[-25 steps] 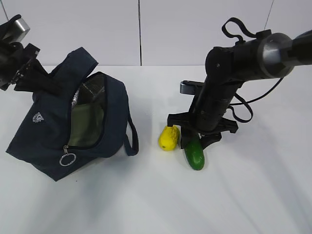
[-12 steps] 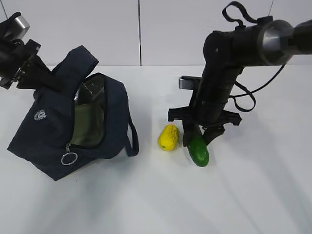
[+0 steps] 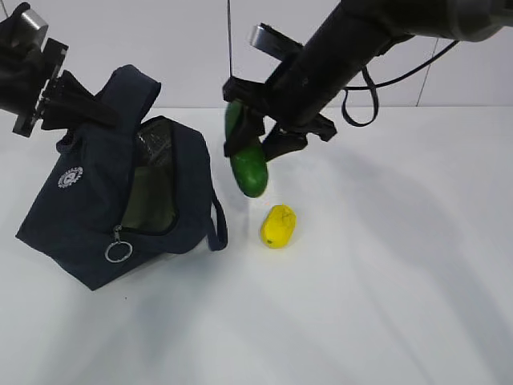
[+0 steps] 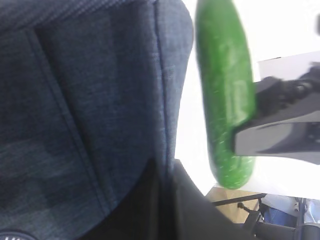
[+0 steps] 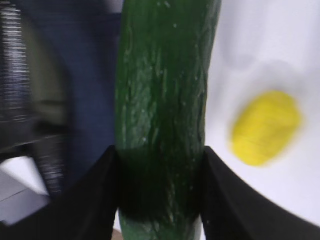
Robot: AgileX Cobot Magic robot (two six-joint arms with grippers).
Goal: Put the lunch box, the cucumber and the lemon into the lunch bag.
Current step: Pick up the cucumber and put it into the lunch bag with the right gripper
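The right claw [image 3: 258, 136] is pinching the cucumber [image 3: 248, 156] across its upper part, the fingers bearing on either side as the right wrist view shows. The cucumber hangs clear of the worktop [image 3: 385, 265], nearly upright, lower end free, just right of the lunch bag [image 3: 96, 208] and above the lemon [image 3: 277, 225]. The lemon lies on the worktop, apart from both bag and cucumber.

The left claw [image 3: 76, 108] is pressed together on the bag's upper fabric at the handle end, holding the mouth tilted open toward the right. Inside the opening a sage-green surface and a clear wall edge show; I judge this to be the lunch box [image 3: 152, 180] already stowed.

Hazards noted:

1. The grip sits high on a glossy skin, with most of the cucumber's length hanging below. A quick swing could let it pivot or slide out, landing on the lemon or the worktop.
2. The mouth is narrow and the lunch box fills much of it. A long cucumber entering steeply may catch the zipper edge or butt against the lid.
3. The bag is soft and held at one point only. A push from the cucumber could fold the opening shut or drag the fabric from the left claw.
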